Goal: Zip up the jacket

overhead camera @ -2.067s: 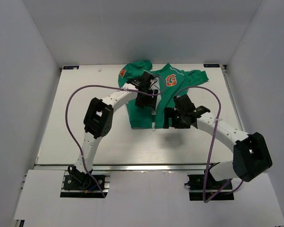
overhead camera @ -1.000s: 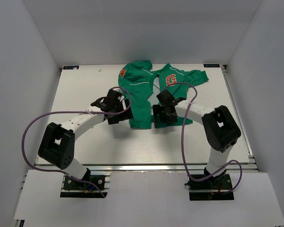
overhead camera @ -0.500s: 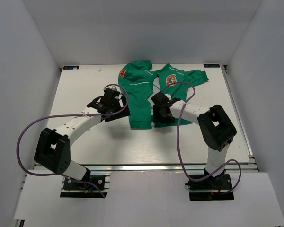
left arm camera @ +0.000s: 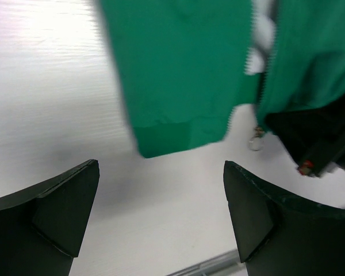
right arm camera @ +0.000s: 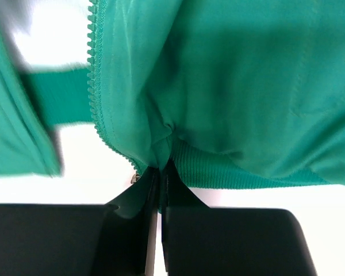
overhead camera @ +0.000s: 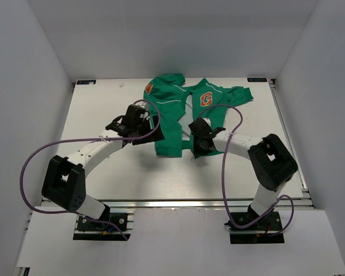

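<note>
The green jacket (overhead camera: 175,118) lies flat at the back middle of the table, front open, with its orange "G" badge (overhead camera: 206,99) and orange sleeve patch (overhead camera: 149,88) facing up. My right gripper (overhead camera: 196,149) is at the bottom hem of the jacket's right panel. In the right wrist view this gripper (right arm camera: 160,169) is shut on a pinch of the jacket's ribbed hem (right arm camera: 247,86), just right of the zipper teeth (right arm camera: 95,86). My left gripper (overhead camera: 146,132) stands open over bare table, left of the hem, its fingertips (left arm camera: 86,172) wide apart. A metal zipper pull (left arm camera: 256,141) hangs below the jacket (left arm camera: 184,69).
White table (overhead camera: 103,172) inside white walls. A metal rail (overhead camera: 172,202) runs along the near edge. Purple cables (overhead camera: 37,155) loop off both arms. The right arm's dark body (left arm camera: 316,138) shows at the right of the left wrist view.
My right gripper has closed on the jacket's hem beside the zipper and shifted slightly right. The left arm drew back left off the jacket earlier and is now moving.
</note>
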`<control>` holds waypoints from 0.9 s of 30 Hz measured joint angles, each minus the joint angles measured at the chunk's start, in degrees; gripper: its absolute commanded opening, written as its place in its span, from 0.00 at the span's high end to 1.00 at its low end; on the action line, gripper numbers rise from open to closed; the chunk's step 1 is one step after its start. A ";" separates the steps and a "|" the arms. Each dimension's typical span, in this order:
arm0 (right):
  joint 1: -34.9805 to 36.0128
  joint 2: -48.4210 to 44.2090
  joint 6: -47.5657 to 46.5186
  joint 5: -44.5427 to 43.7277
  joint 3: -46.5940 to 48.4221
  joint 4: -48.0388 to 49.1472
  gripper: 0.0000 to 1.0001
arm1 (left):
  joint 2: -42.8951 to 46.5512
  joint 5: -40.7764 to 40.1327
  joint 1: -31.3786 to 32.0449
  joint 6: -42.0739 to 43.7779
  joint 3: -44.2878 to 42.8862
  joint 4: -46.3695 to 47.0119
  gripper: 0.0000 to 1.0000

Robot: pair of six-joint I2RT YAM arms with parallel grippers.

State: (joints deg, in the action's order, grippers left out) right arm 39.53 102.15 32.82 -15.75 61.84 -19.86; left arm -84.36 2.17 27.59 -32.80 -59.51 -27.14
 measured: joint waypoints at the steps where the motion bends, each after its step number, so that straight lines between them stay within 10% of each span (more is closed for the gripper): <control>1: -0.24 -1.49 -0.85 1.11 -1.84 0.70 1.00 | -0.26 2.03 0.00 0.59 -0.31 0.85 0.02; 20: -8.20 -23.04 -11.45 28.35 -15.63 8.59 1.00 | -20.13 38.75 4.66 -0.26 -6.14 27.41 0.23; 27: -10.51 -23.10 -11.72 31.58 -16.55 9.60 1.00 | -23.80 40.89 6.51 -0.68 -10.43 29.42 0.53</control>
State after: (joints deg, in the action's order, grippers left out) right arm 29.02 79.05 21.10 15.84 45.30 -10.26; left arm -108.16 43.07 34.11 -33.47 -69.93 2.28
